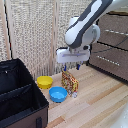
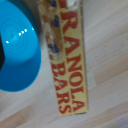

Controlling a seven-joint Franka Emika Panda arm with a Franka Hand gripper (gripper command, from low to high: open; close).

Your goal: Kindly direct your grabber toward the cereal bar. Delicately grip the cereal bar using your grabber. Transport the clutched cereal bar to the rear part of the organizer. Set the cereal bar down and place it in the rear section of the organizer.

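The cereal bar (image 1: 69, 81) is a yellow-orange box with red print, standing on edge on the wooden table beside the blue bowl (image 1: 58, 94). In the wrist view the cereal bar (image 2: 67, 65) shows its narrow side with red letters, close below the camera. My grabber (image 1: 74, 65) hangs just above the box, under the white housing, with its dark fingers apart and nothing between them. A dark fingertip shows at the left edge of the wrist view. The black fabric organizer (image 1: 20, 117) with inner dividers stands at the exterior view's left, apart from the box.
A yellow bowl (image 1: 44, 82) sits behind the blue bowl (image 2: 17, 47), between the box and the organizer. A brown wooden drawer cabinet (image 1: 110, 45) stands at the exterior view's right. A slatted screen forms the back wall.
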